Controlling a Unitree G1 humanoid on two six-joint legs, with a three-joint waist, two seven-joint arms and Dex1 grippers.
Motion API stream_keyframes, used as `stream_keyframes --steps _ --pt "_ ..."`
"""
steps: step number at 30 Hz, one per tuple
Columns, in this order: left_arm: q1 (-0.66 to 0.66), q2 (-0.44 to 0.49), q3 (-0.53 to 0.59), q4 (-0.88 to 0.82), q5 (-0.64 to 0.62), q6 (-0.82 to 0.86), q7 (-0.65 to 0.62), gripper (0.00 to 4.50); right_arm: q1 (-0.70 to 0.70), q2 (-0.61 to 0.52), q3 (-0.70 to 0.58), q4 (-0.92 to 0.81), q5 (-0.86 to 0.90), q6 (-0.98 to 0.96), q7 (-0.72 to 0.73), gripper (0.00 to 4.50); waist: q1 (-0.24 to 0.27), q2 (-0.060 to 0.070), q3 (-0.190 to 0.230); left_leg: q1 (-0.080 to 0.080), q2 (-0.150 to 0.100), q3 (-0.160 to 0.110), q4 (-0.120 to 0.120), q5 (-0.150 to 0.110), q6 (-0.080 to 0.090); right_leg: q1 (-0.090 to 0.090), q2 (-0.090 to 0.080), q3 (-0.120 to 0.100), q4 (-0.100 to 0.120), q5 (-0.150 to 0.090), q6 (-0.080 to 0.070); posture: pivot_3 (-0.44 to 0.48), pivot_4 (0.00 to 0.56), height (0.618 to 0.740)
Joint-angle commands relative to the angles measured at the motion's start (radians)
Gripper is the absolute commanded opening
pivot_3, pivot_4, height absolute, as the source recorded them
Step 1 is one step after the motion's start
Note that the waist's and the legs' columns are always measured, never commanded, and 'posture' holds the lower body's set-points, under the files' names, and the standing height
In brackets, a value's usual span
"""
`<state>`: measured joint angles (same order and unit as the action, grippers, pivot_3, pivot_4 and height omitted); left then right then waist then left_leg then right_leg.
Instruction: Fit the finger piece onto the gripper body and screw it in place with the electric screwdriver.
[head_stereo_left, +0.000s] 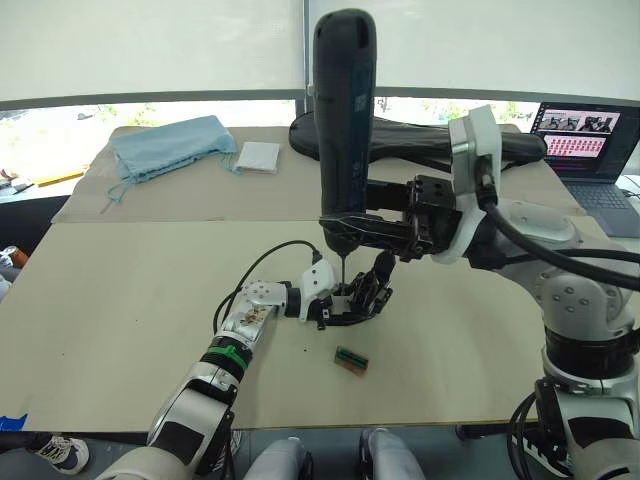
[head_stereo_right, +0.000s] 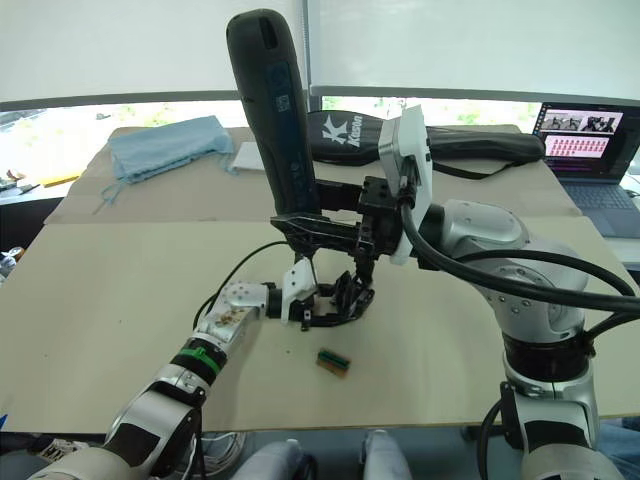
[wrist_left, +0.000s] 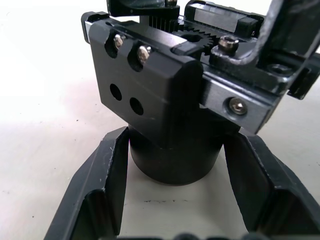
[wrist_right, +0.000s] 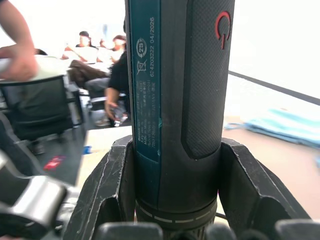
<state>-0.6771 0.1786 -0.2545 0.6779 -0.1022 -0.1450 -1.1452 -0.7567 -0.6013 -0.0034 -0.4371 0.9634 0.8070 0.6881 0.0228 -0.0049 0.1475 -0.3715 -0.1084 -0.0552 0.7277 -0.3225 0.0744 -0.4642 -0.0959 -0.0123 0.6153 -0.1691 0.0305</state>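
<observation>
The gripper body (head_stereo_left: 352, 299), a small black blocky mechanism, rests on the tan table (head_stereo_left: 120, 300) near its middle. My left gripper (head_stereo_left: 338, 306) is shut on its round base (wrist_left: 175, 160), one finger on each side. Two screws (wrist_left: 131, 47) sit in its black block above two empty holes. A black pointed finger (head_stereo_left: 381, 270) rises from the body; I cannot tell whether this is the finger piece. My right gripper (head_stereo_left: 352, 226) is shut on the electric screwdriver (head_stereo_left: 345, 110), which stands upright. Its thin bit (head_stereo_left: 341, 268) points down onto the body.
A small green-and-tan block (head_stereo_left: 350, 360) lies just in front of the body. At the back are a long black bag (head_stereo_left: 410, 135), a blue cloth (head_stereo_left: 168, 145), a white square (head_stereo_left: 259, 157) and an open laptop (head_stereo_left: 588, 140). People sit behind in the right wrist view.
</observation>
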Motion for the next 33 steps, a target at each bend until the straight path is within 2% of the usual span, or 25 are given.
stream_keyframes --steps 1,33 --pt "-0.007 0.000 0.003 -0.013 0.002 -0.014 -0.008 2.30 -0.041 -0.004 -0.001 -0.004 -0.047 -0.030 0.012 1.88 -0.002 0.000 0.000 0.000 0.000 0.000 0.000 0.000 0.000 0.000 0.000 0.000 0.000 0.000 0.000 0.000 0.150 0.736" --pt "-0.001 0.006 0.014 -0.059 -0.011 0.018 -0.004 2.30 0.034 0.049 0.023 0.024 -0.242 -0.107 0.151 1.88 -0.009 0.000 0.000 0.000 0.000 0.000 0.000 0.000 0.000 -0.001 0.001 -0.001 0.000 0.000 0.000 0.000 0.150 0.736"
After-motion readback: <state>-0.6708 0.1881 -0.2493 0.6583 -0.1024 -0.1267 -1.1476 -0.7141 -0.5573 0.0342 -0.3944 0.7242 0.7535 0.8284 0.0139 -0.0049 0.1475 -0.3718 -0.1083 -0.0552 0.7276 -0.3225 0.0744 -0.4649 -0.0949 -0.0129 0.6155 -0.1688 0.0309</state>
